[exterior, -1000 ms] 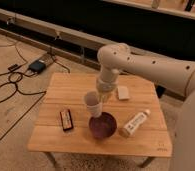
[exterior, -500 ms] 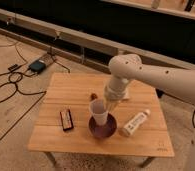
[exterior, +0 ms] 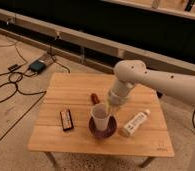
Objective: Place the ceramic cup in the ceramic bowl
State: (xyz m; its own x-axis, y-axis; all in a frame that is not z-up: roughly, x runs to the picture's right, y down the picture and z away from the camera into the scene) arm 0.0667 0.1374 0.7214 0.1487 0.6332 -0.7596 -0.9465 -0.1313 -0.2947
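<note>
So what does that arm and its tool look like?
The arm is smooth off-white: thick rounded tubes, a bulbous joint, a few small dark dots on the shell. No loose cables show on the arm. Its tool, at the rim of the cup, looks pale too.

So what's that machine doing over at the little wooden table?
A robot arm reaches down over the wooden table. Its gripper is at the rim of the white ceramic cup, which stands upright and appears to sit inside the dark maroon ceramic bowl. A white bottle lies beside the bowl.
</note>
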